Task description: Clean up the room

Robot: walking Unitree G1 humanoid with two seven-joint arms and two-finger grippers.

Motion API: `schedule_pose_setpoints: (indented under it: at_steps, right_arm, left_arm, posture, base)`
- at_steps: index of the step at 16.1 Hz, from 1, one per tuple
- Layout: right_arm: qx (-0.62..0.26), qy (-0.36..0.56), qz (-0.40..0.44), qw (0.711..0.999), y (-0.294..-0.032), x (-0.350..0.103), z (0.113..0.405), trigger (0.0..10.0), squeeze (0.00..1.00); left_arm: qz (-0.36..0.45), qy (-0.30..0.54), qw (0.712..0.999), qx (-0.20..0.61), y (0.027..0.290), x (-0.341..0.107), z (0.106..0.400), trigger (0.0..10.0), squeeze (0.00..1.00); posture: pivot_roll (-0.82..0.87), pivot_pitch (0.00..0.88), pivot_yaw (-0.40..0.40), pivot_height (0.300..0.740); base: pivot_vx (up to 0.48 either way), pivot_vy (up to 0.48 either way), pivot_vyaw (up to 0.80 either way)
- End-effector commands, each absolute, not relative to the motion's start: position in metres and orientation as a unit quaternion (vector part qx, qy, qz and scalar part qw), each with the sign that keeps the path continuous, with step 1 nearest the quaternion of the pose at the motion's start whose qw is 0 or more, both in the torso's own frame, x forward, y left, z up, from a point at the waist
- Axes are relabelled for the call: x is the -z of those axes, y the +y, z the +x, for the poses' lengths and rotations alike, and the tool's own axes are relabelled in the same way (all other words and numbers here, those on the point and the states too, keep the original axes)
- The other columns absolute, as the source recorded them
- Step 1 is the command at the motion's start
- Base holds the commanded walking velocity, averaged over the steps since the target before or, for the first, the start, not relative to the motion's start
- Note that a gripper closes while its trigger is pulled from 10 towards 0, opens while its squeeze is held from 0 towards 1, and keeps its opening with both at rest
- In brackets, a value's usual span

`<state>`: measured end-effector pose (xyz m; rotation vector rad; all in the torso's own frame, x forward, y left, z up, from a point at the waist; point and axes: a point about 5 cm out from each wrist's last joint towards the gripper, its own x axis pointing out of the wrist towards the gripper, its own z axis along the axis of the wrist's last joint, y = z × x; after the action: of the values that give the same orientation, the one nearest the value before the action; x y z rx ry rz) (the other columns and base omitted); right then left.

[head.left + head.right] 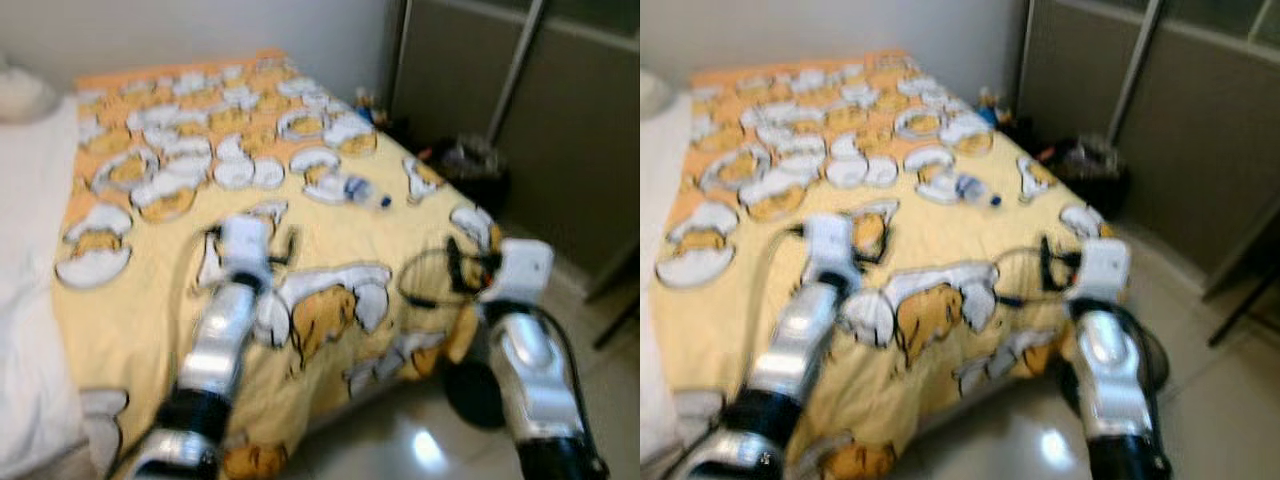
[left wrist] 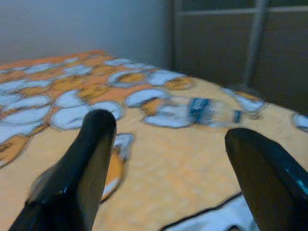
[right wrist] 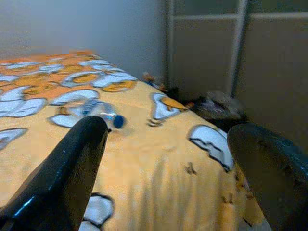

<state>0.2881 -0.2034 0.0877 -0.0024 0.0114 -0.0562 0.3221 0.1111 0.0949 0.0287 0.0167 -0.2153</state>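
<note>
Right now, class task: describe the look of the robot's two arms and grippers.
Both arms are shiny silver cylinders with black joint bands and white box-shaped wrist housings. Thin black cables loop beside each wrist. The left gripper and right gripper each have two long, glossy black fingers.

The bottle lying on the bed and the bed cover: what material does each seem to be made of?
The bottle looks like clear thin plastic: the cover's pattern shows through its body, and it has a blue label and a blue cap. The bed cover looks like soft matte woven cloth, probably cotton or similar: it lies in soft folds and drapes over the bed's edge. Blur leaves the weave unclear.
</note>
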Motion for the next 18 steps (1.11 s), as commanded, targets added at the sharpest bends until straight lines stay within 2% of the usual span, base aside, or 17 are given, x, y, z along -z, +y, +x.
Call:
schedule_pose_setpoints:
  at_steps: [1,6,15,18]
  right_arm:
    - [0.019,-0.004,-0.001,1.0,-0.197,-0.093,0.292,10.0,0.0]
    - [0.015,-0.008,0.001,1.0,-0.195,-0.093,0.294,10.0,0.0]
    - [0.017,-0.018,-0.004,1.0,-0.195,-0.095,0.295,10.0,0.0]
    - [0.019,-0.014,-0.003,1.0,-0.197,-0.093,0.294,10.0,0.0]
  left_arm:
    - [0.026,-0.002,0.994,0.102,0.118,-0.101,0.327,10.0,0.0]
    - [0.013,0.009,0.992,0.125,0.107,-0.097,0.322,10.0,0.0]
    - [0.026,0.008,0.988,0.151,0.098,-0.098,0.326,10.0,0.0]
    - [0.017,-0.002,0.985,0.17,0.088,-0.099,0.323,10.0,0.0]
  posture:
    - [-0.12,0.007,0.038,0.74]
    - [-0.13,0.0,0.05,0.74]
    - [-0.14,0.0,0.058,0.74]
    - [-0.15,0.0,0.057,0.74]
  base:
    - [0.48,0.0,0.0]
    - [0.47,0.0,0.0]
    - [0.402,-0.256,0.56]
    - [0.091,-0.13,0.0]
